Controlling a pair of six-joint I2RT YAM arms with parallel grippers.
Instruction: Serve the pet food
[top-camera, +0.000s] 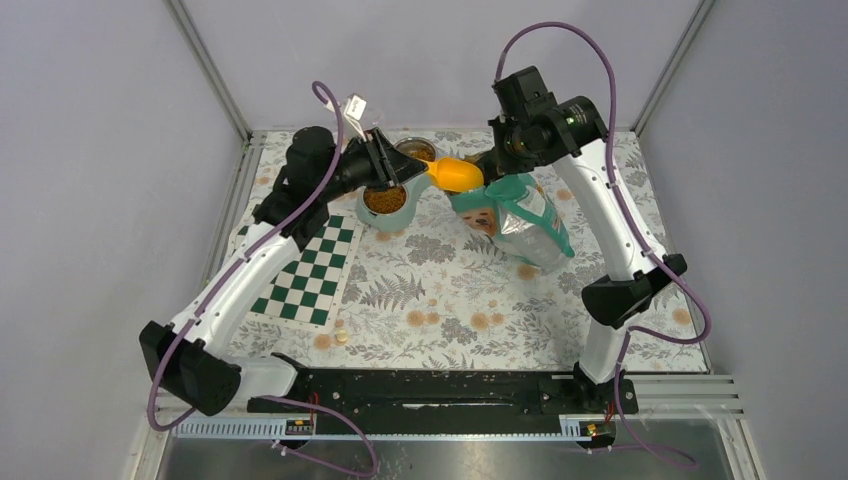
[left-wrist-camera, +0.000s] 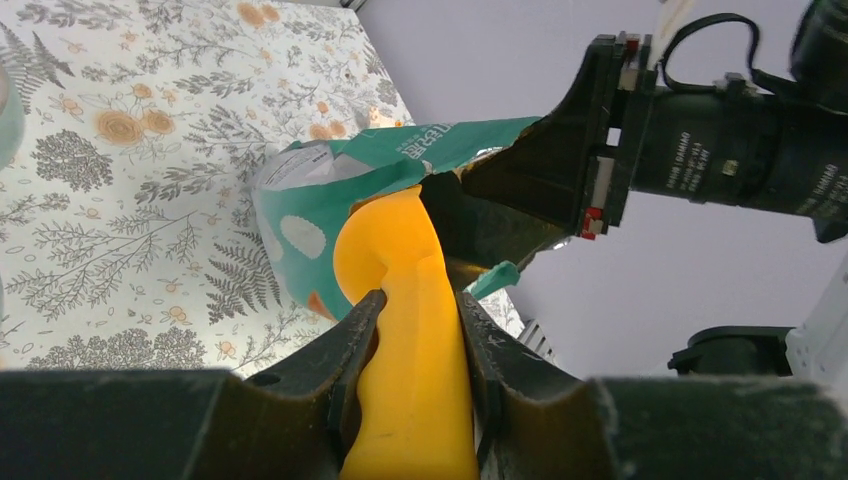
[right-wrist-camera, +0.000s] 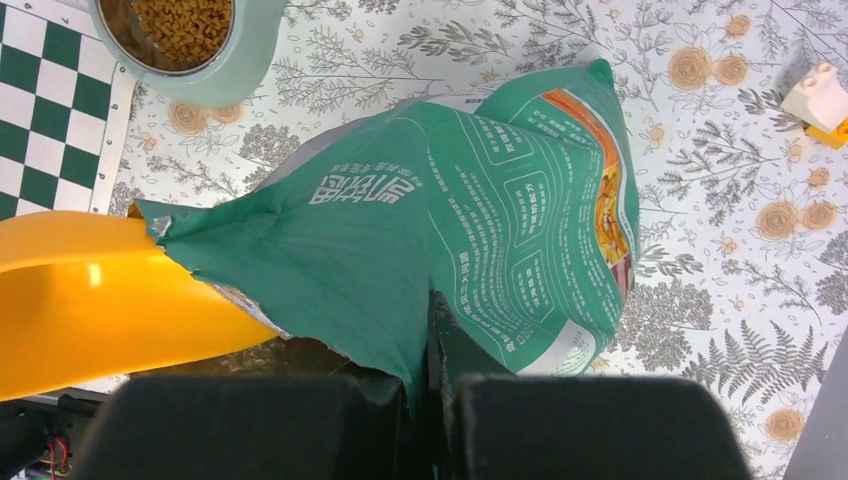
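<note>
- A flowered tablecloth (top-camera: 440, 290) is spread over the table, and a green-and-white checkered mat (top-camera: 310, 275) is laid at 7 o'clock from the pale teal bowl (top-camera: 395, 220).
- A metal bowl (top-camera: 415, 150) is seen just at 1 o'clock from the teal one, partly hidden by the left gripper (top-camera: 385, 160).
- A small white block (right-wrist-camera: 815, 95) is seen on the cloth, well apart from the pouch.
- The orange scoop (left-wrist-camera: 410, 380) is clenched by its handle in the left gripper; its front end is pushed into the mouth of the pouch (top-camera: 530, 215).
- The torn top edge of the pouch is pinched by the closed right gripper (right-wrist-camera: 430, 400); the pouch is held tilted, at 3 o'clock from the teal bowl.
- The pet food (right-wrist-camera: 185, 25) is seen as small orange-brown pellets inside the teal bowl; the content of the pouch is hidden.
</note>
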